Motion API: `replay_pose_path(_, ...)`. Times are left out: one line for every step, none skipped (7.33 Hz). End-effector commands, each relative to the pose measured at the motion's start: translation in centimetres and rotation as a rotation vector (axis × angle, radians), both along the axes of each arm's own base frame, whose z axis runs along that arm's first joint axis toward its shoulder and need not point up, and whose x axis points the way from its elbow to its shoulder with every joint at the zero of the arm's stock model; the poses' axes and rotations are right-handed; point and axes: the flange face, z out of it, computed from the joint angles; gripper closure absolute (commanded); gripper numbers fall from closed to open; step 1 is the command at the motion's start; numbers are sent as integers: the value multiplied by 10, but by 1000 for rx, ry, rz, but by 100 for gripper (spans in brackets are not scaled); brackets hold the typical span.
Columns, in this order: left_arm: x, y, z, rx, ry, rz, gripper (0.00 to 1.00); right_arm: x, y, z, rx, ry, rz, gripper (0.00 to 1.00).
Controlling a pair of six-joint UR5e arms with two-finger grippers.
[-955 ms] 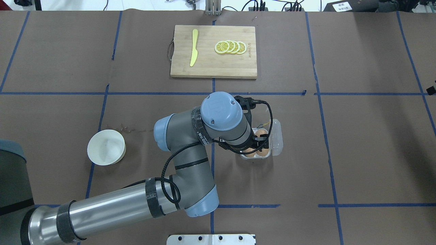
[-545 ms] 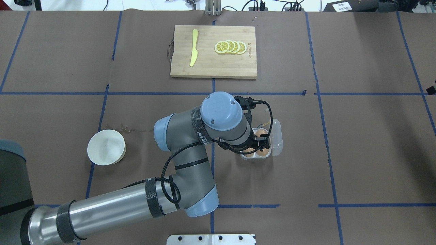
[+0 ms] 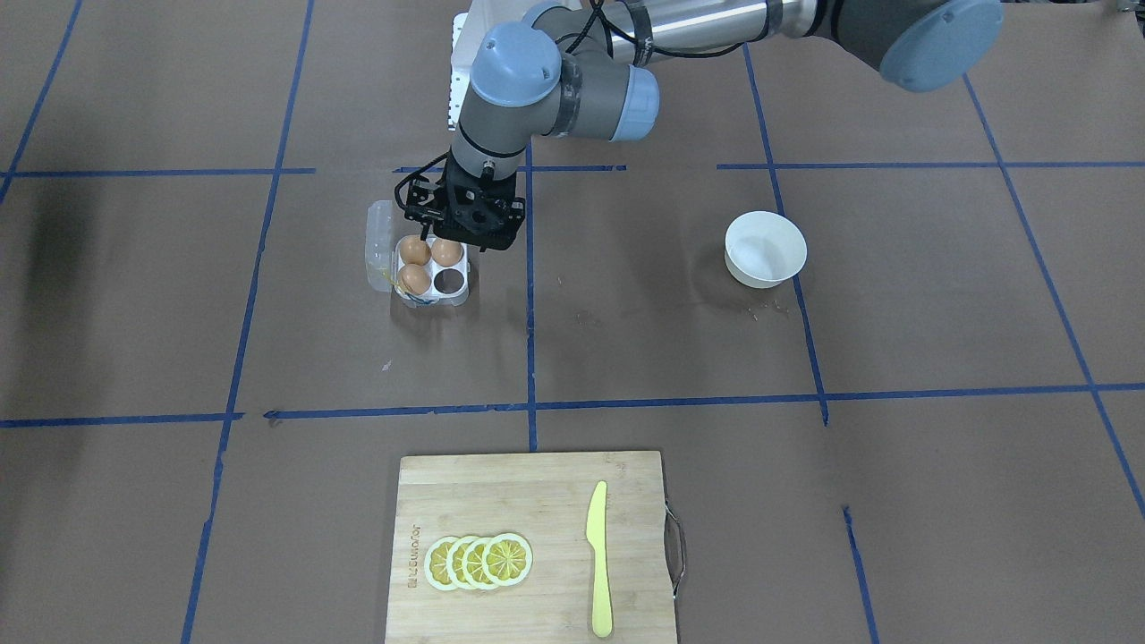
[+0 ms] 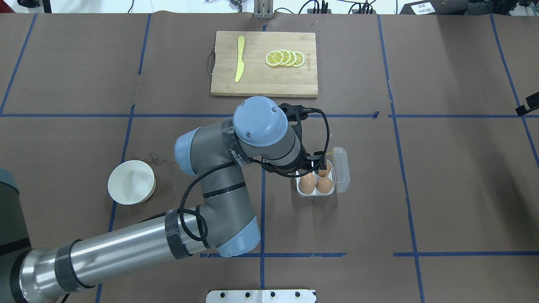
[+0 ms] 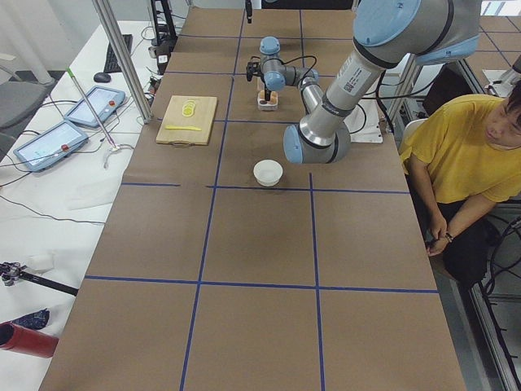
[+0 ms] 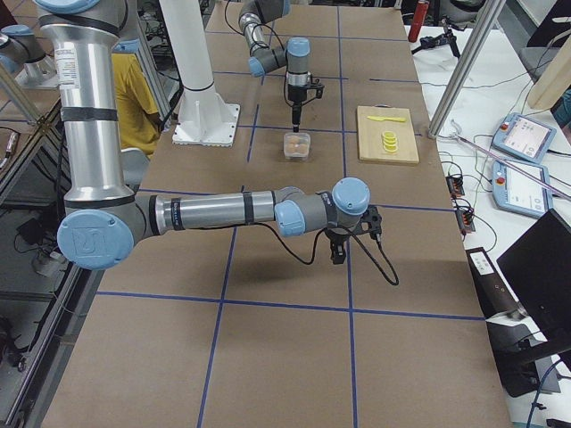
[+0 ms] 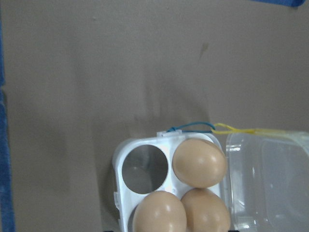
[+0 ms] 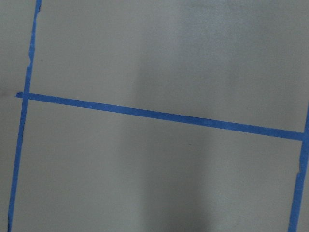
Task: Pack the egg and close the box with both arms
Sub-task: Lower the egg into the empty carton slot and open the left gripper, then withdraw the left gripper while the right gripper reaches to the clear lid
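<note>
Three eggs (image 7: 199, 163) are seated in the box (image 7: 140, 144); one cup (image 7: 144, 169) is empty and the lid (image 7: 270, 179) is laid open. Left gripper (image 3: 461, 228) is held just above the box, nothing gripped; its jaws are open. Right gripper (image 6: 340, 256) is held well apart from the box, its jaw gap unresolvable.

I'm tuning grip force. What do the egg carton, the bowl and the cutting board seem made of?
The carton looks like thin clear plastic: its open lid is see-through and glossy. The bowl is matte white, perhaps paper or ceramic; unclear. The cutting board looks like pale wood or bamboo, with visible grain.
</note>
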Motion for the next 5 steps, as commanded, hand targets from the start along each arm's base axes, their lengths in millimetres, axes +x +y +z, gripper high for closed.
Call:
replay_pose_path(-95, -21, 41, 42, -7, 7, 19, -46, 4, -25, -19, -57, 73, 1)
replay_pose_path(-128, -45, 58, 81, -36, -3, 19, -69, 10, -39, -55, -104, 117, 28)
replay_pose_path(-177, -70, 83, 145, -71, -31, 21, -99, 21, -51, -99, -145, 132, 78)
replay_pose_path(-228, -81, 112, 223, -92, -10, 21, -126, 33, -67, -121, -174, 126, 100)
replay_pose_path(-272, -103, 132, 250, -106, -14, 21, -148, 48, -92, -95, -188, 97, 100)
